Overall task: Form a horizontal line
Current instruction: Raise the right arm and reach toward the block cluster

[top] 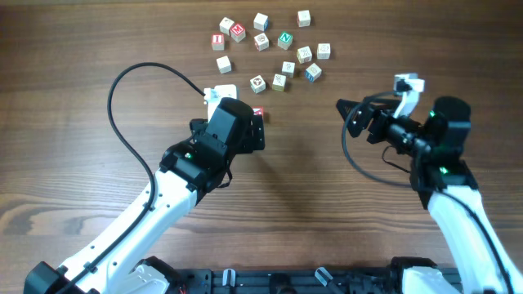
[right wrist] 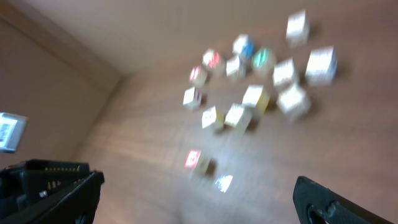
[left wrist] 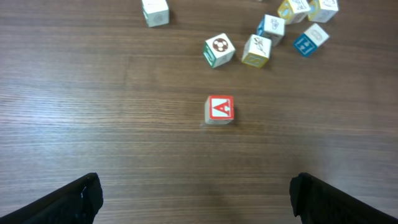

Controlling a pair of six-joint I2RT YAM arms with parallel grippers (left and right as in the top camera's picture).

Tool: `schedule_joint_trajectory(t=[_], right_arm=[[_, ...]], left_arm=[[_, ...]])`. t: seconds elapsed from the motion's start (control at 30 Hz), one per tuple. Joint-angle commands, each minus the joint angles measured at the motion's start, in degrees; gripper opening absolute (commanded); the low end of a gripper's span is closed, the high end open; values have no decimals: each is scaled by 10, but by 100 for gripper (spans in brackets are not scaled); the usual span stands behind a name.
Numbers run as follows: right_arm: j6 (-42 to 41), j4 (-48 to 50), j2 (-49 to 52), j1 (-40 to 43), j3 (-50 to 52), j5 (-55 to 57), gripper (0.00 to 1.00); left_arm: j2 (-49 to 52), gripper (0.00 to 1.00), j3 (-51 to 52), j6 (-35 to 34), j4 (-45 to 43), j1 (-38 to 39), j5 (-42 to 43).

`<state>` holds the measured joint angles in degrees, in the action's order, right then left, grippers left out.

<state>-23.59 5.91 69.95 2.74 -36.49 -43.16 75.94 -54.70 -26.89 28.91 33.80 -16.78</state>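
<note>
No horizontal line shows; the letter cubes lie scattered. One red-lettered cube (top: 258,112) (left wrist: 219,109) (right wrist: 198,160) sits alone on the wooden table, below the cluster. My left gripper (top: 245,131) (left wrist: 196,190) hovers just short of it, open wide, with bare table between its black fingers (left wrist: 81,199). My right gripper (top: 350,118) (right wrist: 198,186) hangs to the right, pointing left toward the cubes, open and empty. The right wrist view is blurred.
Several loose letter cubes (top: 270,49) (right wrist: 255,74) spread across the far middle of the table. The nearest, a brown-marked cube (left wrist: 219,50) and a yellow-edged one (left wrist: 257,50), lie just beyond the red-lettered cube. A black cable (top: 122,106) loops left of the left arm.
</note>
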Motion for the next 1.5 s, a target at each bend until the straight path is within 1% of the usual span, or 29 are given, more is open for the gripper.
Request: schedule_joint_trajectory(t=[0.0,0.1,0.2,0.4,0.57,0.67,0.83,0.93,1.07,1.27,1.47], right_arm=[[-115,2,58,2,-14,-52,100],[-171,12,92,2,-14,-38,100],[-153,48,113,2,-14,-45,100],[-123,116,114,1,-14,-45,100],[-108,120,114,-11,-29,-8,100],[-86,87,114,-37,-59,37,100],[-19,-23,122,-96,-130,160,100],[7,-58,144,-123,-170,208,100],[11,-64,190,-142,-212,213,100],[11,-76,267,-146,-267,213,100],[26,-86,300,-146,-300,225,100]], left_arm=[[-9,100,2,-3,12,0,-33],[-9,100,2,-4,21,1,-33],[-9,100,2,-4,21,1,-33],[-9,100,2,-4,21,1,-33],[-9,100,2,-3,22,1,-33],[-9,100,2,-3,23,1,-33],[-9,100,2,-3,25,1,-33],[-9,100,2,-3,34,1,-33],[-9,100,2,-3,53,1,-33],[-9,100,2,-3,55,1,-32],[-9,100,2,-3,55,1,-32]])
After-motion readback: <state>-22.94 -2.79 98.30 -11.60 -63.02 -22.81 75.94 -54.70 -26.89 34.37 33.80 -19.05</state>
